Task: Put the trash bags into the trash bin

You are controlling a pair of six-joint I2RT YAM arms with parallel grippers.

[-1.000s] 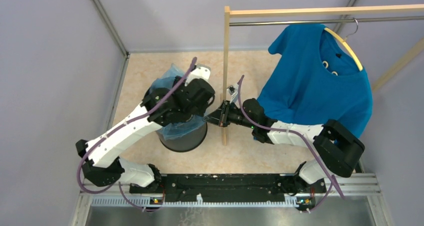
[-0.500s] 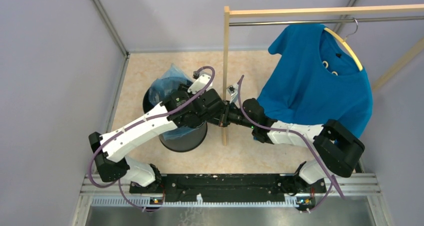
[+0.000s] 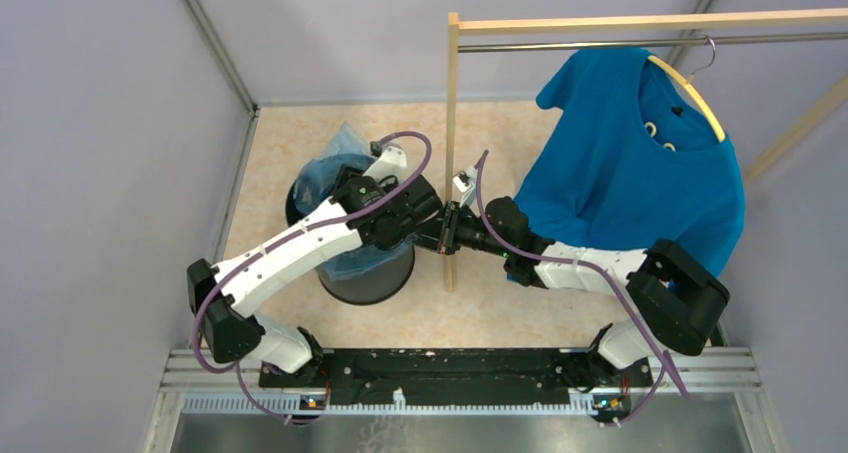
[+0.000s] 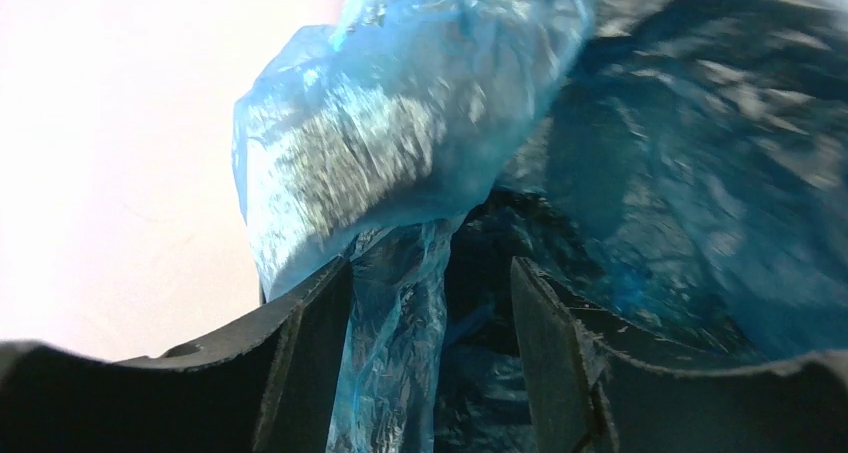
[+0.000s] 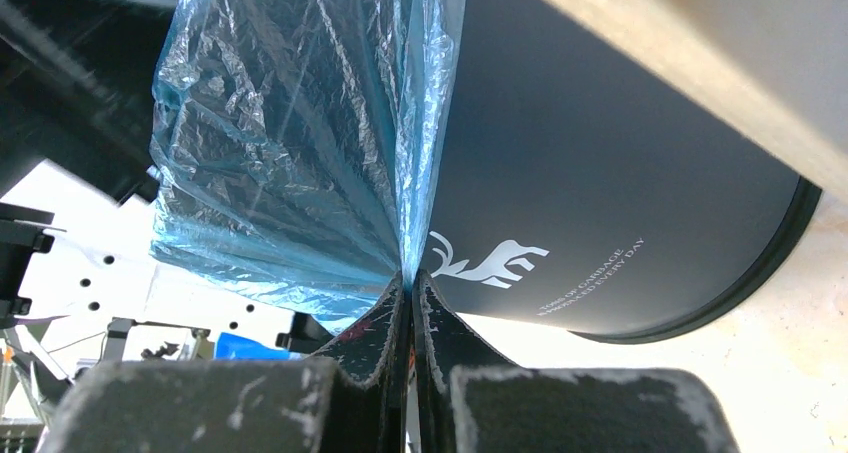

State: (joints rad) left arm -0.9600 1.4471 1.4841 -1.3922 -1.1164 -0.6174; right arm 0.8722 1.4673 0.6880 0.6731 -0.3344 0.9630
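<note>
The trash bag (image 5: 290,153) looked feather-light, soft and slippery. It hung over the rim of the trash bin (image 3: 365,285), partly inside. The right gripper (image 5: 408,291) kept its fingers clamped on a gathered edge — the surest hold; the left gripper (image 4: 430,278) showed fingers apart around loose film. A rack post (image 3: 451,123) crowded the beige desk (image 3: 520,133).

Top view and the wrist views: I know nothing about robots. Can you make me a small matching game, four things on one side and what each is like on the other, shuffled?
Things:
1. left hand
2. right hand
3. T-shirt
4. trash bin

States:
A. on a hanger hooked over the rail
B. shut, pinching an edge of the trash bag
C. black, with a white animal mark
D. open, with blue plastic in between

Pairs: 1-D, 2-B, 3-A, 4-C.
</note>
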